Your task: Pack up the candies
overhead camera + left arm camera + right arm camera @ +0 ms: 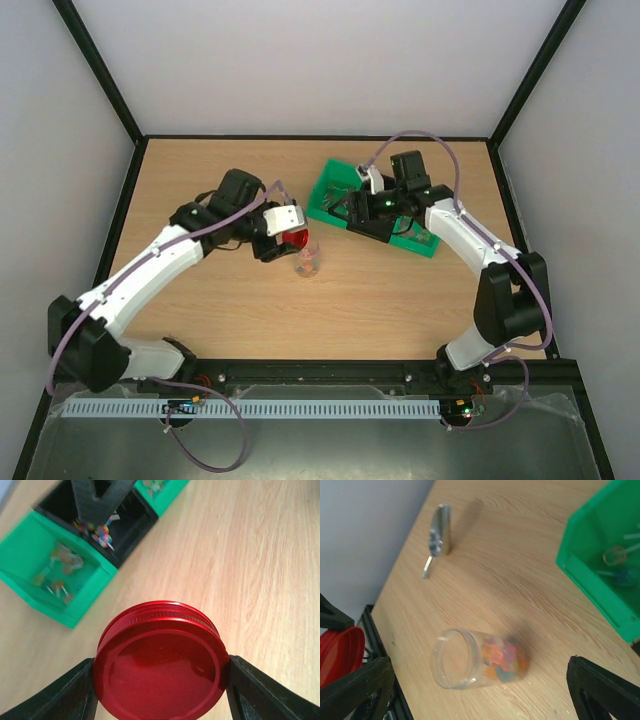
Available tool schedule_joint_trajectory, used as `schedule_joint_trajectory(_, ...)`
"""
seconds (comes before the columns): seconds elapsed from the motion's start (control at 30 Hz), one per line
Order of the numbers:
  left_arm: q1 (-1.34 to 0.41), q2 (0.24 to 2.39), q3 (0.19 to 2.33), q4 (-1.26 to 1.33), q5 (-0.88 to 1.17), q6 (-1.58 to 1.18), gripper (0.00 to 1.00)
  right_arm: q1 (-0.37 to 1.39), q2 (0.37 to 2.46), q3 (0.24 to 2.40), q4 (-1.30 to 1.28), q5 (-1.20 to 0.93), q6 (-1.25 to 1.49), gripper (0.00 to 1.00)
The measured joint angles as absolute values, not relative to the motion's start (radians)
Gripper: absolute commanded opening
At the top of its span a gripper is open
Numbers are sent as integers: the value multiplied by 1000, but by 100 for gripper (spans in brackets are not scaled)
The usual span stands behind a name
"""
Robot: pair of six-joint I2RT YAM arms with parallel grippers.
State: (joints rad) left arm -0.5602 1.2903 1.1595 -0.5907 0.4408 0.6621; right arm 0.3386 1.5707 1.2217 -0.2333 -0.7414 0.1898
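Pale wooden surface, white walls. Tiny multicoloured wrapped candies: light, loose, slippery; probably scoop rather than pinch. Some in clear open jar, more in black bin of green plastic tray. Left jaws clamp red round lid by rim. Right jaws wide apart, empty.

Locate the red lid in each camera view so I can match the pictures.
Top external: the red lid sits left of centre, just up and left of the clear jar.
Left wrist: it fills the bottom centre.
Right wrist: only a slice shows, at the left edge.
Shared landmark: the green bin, upper left in the left wrist view, upper right in the right wrist view.
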Motion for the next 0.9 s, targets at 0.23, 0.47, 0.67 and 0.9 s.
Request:
schedule_joint_trajectory(0.23,-585,1459,1240,-724,395,594,67,364,1570,1114,-231,-670,175,93)
schedule_joint_trajectory(0.47,-599,1583,1328,-781,323,542,67,401,1570,1055,-214,-649,168,92)
schedule_joint_trajectory(0.67,-605,1667,1404,-822,295,522,66,411,1578,1055,-185,-653,168,86)
schedule_joint_trajectory(0.9,-627,1696,1411,-850,282,515,66,424,1623,1059,-177,-674,172,82)
